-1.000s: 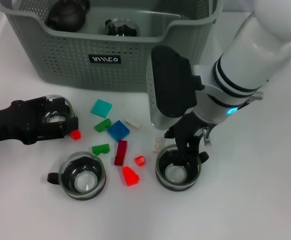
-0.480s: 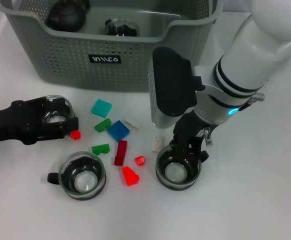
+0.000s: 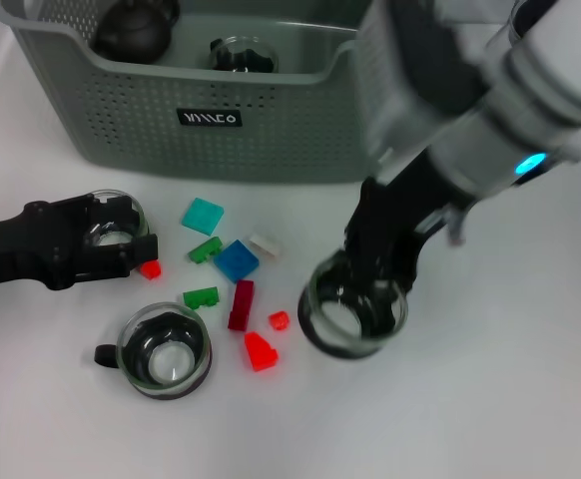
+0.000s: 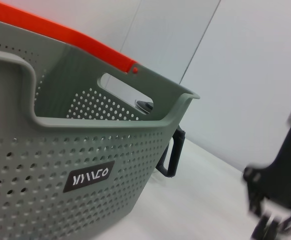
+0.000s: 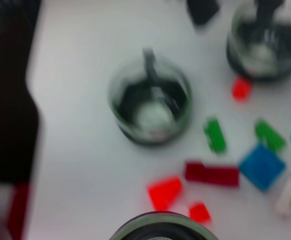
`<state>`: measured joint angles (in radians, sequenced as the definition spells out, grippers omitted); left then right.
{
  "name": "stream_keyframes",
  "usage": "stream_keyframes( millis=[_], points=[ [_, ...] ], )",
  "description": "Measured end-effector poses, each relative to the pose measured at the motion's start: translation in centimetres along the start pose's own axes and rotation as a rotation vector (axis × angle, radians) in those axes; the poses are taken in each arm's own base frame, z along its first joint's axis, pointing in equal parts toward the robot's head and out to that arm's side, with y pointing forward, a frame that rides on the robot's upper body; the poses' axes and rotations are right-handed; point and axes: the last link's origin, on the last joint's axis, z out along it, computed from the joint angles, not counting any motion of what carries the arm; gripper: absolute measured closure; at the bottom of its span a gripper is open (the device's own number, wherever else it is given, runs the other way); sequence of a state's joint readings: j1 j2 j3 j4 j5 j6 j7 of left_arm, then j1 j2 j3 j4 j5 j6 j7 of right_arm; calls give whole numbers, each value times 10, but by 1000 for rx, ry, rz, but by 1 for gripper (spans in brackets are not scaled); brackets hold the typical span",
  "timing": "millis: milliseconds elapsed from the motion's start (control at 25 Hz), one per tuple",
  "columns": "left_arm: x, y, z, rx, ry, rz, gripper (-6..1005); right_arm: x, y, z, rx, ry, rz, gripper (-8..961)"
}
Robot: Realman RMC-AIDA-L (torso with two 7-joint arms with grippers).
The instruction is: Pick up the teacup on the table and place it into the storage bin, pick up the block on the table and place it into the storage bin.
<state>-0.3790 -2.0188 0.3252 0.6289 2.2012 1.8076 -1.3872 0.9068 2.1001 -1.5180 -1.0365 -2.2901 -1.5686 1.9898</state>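
While parked at twelve o'clock, storage bin [image 3: 221, 110]; right gripper [image 3: 375, 269] at four o'clock, clamped on teacup [image 3: 352, 314] raised off table [image 3: 490, 399]; left gripper [image 3: 111, 239] at nine o'clock, opening unclear; blue block [image 3: 237, 260] centre

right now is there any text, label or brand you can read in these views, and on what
One text only: a small black label with stylised white letters on the front wall of the storage bin, also seen in the left wrist view. It looks like "yamazo", but the letters are too stylised to read for sure.
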Motion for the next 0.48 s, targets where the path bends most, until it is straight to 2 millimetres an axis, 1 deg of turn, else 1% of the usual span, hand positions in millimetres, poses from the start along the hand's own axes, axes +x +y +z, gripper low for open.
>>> stream_keyframes(
  millis=[80, 160, 200, 280, 360, 480],
  points=[
    [0, 0, 0, 0, 2, -1, 156, 6, -1, -25, -21, -96, 17, 896],
    [0, 0, -1, 1, 2, -2, 156, 16, -3, -56, -38, -222, 37, 896],
    [0, 0, -1, 2, 2, -1, 156, 18, -3, -64, -43, -261, 38, 896],
    [0, 0, -1, 2, 3, 0, 156, 25, -2, -88, -38, -395, 36, 896],
    [1, 0, -1, 2, 3, 1, 156, 32, -3, -108, -11, -537, 38, 895],
    [1, -1, 0, 3, 3, 3, 156, 38, -8, -127, 54, -744, 78, 895]
  ],
)
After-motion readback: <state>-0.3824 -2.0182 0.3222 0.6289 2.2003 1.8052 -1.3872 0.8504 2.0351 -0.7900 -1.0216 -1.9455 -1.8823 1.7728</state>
